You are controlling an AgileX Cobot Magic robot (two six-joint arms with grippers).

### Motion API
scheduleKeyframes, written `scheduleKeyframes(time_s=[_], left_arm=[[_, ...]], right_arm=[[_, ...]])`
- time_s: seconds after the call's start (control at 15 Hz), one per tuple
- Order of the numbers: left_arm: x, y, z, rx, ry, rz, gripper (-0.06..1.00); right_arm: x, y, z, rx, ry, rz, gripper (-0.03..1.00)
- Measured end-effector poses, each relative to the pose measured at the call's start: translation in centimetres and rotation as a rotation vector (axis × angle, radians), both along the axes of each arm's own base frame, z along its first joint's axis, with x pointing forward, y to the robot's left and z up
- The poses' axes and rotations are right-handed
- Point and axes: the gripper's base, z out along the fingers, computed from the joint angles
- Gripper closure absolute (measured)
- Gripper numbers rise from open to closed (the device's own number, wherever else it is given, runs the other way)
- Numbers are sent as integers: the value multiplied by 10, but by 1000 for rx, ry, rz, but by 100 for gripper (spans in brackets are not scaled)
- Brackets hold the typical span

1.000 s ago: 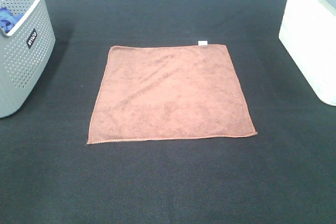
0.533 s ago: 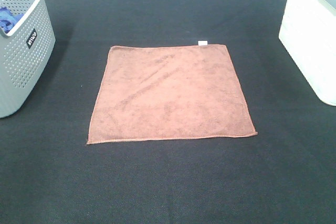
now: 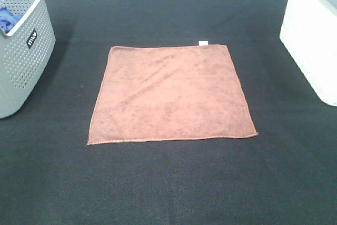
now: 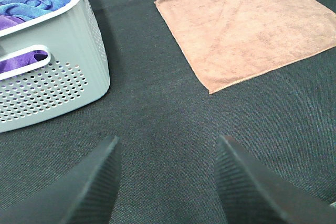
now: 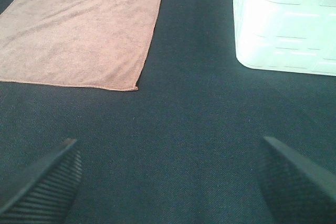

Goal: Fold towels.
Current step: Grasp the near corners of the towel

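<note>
The rust-brown towel (image 3: 171, 94) lies flat and unfolded in the middle of the black table, with its small white tag (image 3: 203, 42) at the far edge. It also shows in the left wrist view (image 4: 247, 24) and the right wrist view (image 5: 79, 32). My left gripper (image 4: 165, 182) is open and empty, high over the table, well short of the towel's near left corner. My right gripper (image 5: 168, 182) is open wide and empty, well short of the towel's near right corner. Neither gripper shows in the exterior high view.
A grey perforated basket (image 3: 21, 51) stands at the left edge and holds blue and purple cloths (image 4: 31, 3). A white bin (image 3: 313, 35) stands at the right edge. Black table cloth (image 3: 168, 183) surrounds the towel.
</note>
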Motion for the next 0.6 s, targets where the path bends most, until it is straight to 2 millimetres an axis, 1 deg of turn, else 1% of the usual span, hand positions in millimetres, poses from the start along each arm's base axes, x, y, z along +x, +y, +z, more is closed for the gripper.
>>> scheduleKeyframes(time_s=[0.6], left_arm=[[0, 0, 0, 0, -1, 0, 42]], right_arm=[[0, 0, 0, 0, -2, 0, 12]])
